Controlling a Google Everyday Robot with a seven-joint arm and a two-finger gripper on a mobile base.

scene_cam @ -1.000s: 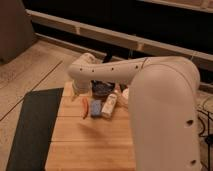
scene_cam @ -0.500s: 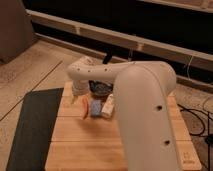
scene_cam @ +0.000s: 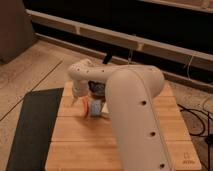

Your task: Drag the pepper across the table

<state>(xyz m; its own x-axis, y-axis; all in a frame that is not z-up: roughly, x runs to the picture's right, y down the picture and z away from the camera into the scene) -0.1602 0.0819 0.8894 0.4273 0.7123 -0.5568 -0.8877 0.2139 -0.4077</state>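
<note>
The pepper (scene_cam: 85, 106) is a small red-orange sliver lying on the far left part of the light wooden table (scene_cam: 150, 150). My gripper (scene_cam: 76, 100) hangs at the end of the white arm, just left of the pepper and low over the table. I cannot tell whether it touches the pepper. The blue block (scene_cam: 95, 107) lies right beside the pepper. The white bottle is mostly hidden behind the arm.
A dark grey floor mat (scene_cam: 35, 130) lies along the table's left edge. My bulky white arm (scene_cam: 135, 115) covers the table's middle. Black cables (scene_cam: 200, 122) lie on the floor at the right. A pale wall ledge runs behind.
The arm's large link has swung and now covers less of the right side of the table. The gripper has stayed by the pepper, which has barely shifted.
</note>
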